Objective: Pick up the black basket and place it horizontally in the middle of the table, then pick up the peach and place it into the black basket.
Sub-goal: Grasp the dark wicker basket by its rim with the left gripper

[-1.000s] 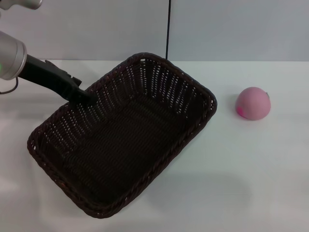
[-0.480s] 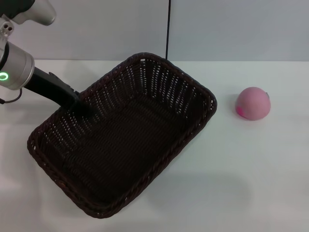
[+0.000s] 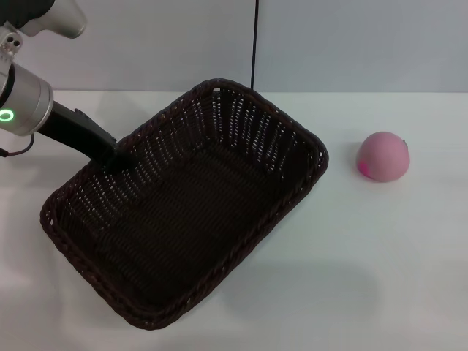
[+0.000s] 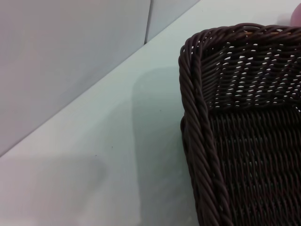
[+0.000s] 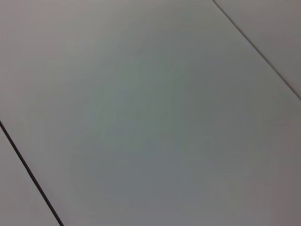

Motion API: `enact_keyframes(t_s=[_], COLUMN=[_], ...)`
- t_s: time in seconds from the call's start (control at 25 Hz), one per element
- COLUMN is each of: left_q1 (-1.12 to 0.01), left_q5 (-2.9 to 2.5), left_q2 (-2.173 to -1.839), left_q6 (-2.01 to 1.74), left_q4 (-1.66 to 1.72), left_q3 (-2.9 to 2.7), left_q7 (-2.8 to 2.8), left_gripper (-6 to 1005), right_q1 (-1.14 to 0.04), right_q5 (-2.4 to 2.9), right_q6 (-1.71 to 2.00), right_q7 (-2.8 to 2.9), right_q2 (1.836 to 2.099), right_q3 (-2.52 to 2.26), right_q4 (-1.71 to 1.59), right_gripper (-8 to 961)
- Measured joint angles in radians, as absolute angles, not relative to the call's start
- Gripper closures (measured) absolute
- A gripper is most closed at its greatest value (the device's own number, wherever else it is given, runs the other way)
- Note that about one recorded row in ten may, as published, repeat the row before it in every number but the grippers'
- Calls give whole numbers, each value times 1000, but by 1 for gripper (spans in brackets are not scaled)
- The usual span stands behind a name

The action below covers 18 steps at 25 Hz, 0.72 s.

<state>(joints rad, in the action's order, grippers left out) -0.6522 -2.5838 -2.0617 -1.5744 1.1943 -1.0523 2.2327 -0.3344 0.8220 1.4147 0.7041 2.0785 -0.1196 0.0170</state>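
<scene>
Shifted slightly leftward, woven black basket (image 3: pixel 190 212) sits diagonal.

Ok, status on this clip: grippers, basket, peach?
Left gripper at the black basket far-left rim. Right arm out of sight. Basket lies diagonal on the table. Peach to its right, apart, path unobstructed.

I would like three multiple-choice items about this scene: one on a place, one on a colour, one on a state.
1. Where is the small round pink peach?
A) inside the basket
B) on the white table, right of the basket
C) in a tool

2. What colour is the large woven wicker basket?
A) very dark brown-black
B) white
C) red

3. How does the basket lie?
A) diagonal
B) upside down
C) stacked

Key: 1 B, it sits apart on the tabletop; 2 A, dark weave; 3 A, its corners point obliquely, with the left tool at its rim.
</scene>
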Motion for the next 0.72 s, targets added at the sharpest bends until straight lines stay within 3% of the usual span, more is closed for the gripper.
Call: enact_keyframes(t_s=[0.04,0.72], left_q1=[-653,-627], left_q5=[-2583,-2437], left_q2=[-2062,-2059], left_q6=[-1575,-1593], left_q4=[1195,1278], left_q3=[-1052,-1043], left_q7=[2233,2123], left_gripper=[788,806], right_q1=[-334,-337], right_q5=[822,822], right_q6=[1415,1392], right_q7=[704,704], right_q2=[2079,2079], right_q3=[-120,-118], right_q4=[17,15], right_gripper=[409,409])
